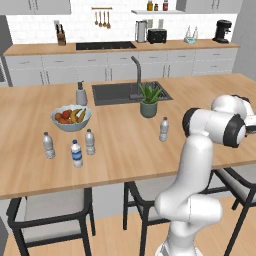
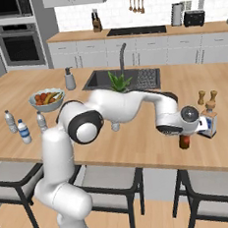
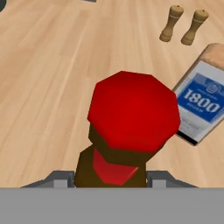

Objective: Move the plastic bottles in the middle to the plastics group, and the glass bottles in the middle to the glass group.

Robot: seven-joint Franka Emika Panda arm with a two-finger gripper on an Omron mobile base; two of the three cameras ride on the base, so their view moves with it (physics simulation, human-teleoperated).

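My gripper [image 2: 183,137] is shut on the glass bottle [image 3: 131,118], a dark brown one with a red neck and cap [image 2: 185,142]. The bottle stands upright just over the counter's near right part, close beside the flat blue-labelled glass-group bottle [image 2: 209,124] [image 3: 205,103]. In the hand view the finger tips [image 3: 57,178] flank the bottle's body. One plain plastic bottle [image 1: 163,129] stands mid-counter in front of the plant; in the right base view it is mostly hidden by the arm. The plastics group sits at the left: a blue-labelled bottle [image 1: 76,153] between two plain ones [image 1: 48,145] [image 1: 90,141].
Two wooden shakers [image 2: 207,98] [image 3: 181,25] stand just behind the flat bottle. A fruit bowl [image 1: 71,117], a soap dispenser [image 1: 81,94], the sink [image 1: 127,92] and a potted plant [image 1: 149,101] lie further back. Stools [image 2: 212,195] stand under the near counter edge.
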